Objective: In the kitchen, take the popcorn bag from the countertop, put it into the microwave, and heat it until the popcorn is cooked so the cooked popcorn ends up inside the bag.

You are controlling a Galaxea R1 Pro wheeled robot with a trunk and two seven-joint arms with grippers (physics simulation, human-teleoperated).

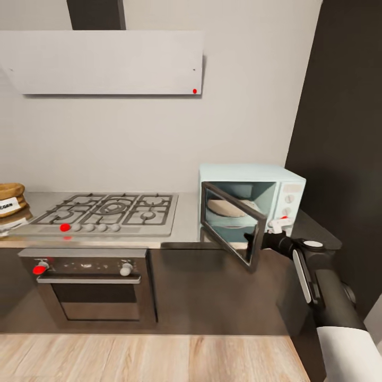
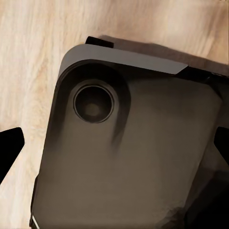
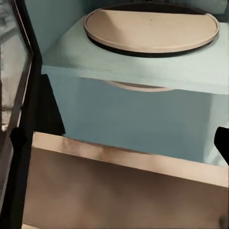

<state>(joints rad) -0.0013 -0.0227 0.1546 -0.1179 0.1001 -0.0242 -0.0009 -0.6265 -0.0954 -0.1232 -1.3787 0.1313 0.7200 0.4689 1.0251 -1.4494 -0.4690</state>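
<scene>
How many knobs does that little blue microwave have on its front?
2 visible. Both white knobs sit on the microwave's right-hand panel, one above the other. The right gripper covers the panel's bottom, so something there may be hidden.

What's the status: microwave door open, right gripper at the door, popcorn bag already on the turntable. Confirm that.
Not quite. The microwave door is open with the right gripper at it, but the turntable is bare, as the right wrist view shows. The popcorn bag sits on the countertop at the far left of the head view, beyond the hob.
</scene>
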